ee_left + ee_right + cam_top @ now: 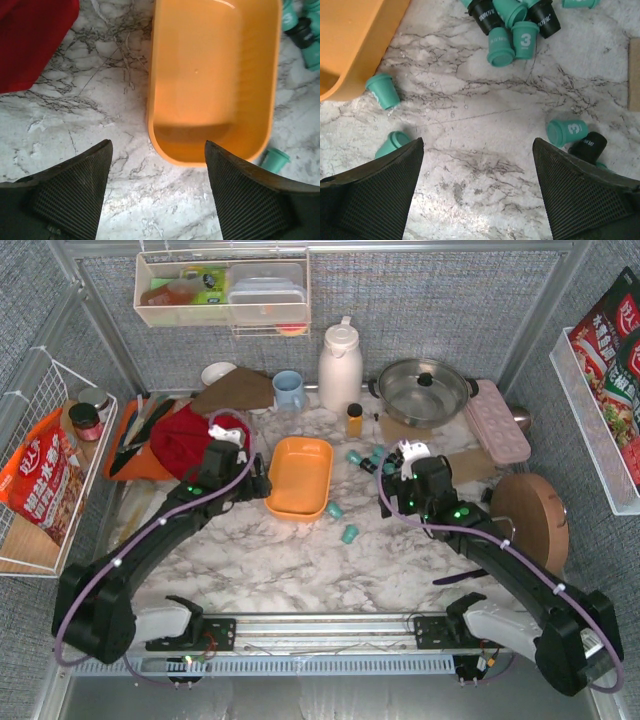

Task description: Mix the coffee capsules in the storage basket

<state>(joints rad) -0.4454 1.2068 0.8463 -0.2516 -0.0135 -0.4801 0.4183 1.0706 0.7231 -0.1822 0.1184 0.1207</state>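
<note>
White marble covers the table [260, 570] in front of you, and grey walls stand round it. The basket [300, 477] sits near the middle of the table, with its long side pointing away from you. The capsules [512, 27] lie on the table to the right of the basket. A bunch of teal and black ones lies close together, a little way right of the basket's far end. Two teal ones lie alone by the basket's near right corner. One teal capsule [382, 91] is just beside the rim, and another [394, 144] is a bit nearer to you. In the right wrist view, a teal capsule with a 3 on it [565, 131] lies right beside a black one [588, 146]. Your left gripper [157, 147] is at the basket's near left side, close to the red cloth [30, 40]. Its jaws stand wide apart and hold nothing, and the basket's near end shows between them. You cannot tell if a finger touches the rim. Your right gripper [477, 145] hangs over bare table among the loose capsules. Its jaws are wide apart too, with nothing in them. At the back stand a white jug [340, 365] and a pot [425, 390].
</note>
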